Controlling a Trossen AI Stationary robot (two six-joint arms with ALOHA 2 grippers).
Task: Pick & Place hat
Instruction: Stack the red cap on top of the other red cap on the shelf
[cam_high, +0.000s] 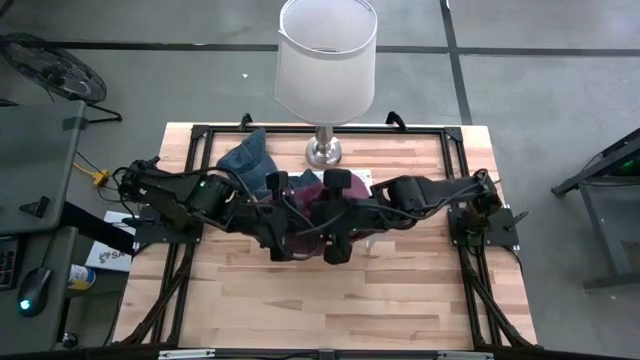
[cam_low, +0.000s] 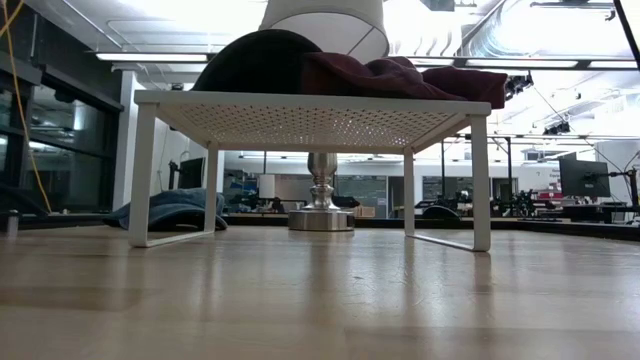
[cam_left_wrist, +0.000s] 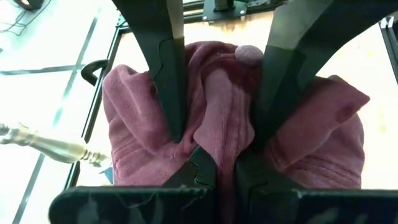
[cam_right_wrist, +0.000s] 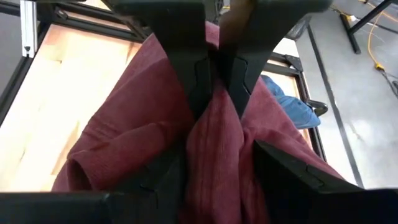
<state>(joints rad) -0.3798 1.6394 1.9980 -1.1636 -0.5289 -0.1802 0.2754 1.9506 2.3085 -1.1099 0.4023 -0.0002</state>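
Both grippers met over the maroon hat (cam_left_wrist: 217, 130) on the white rack (cam_low: 310, 118) mid-worktop: left gripper (cam_left_wrist: 214, 158) pinched a fold, right gripper was still part open around another, hat between them (neither arm nearer).

No words or numbers can be read here. A white sheet (cam_high: 108, 252) lies by the table's left edge with some blue print on it, but the letters are too small to tell.
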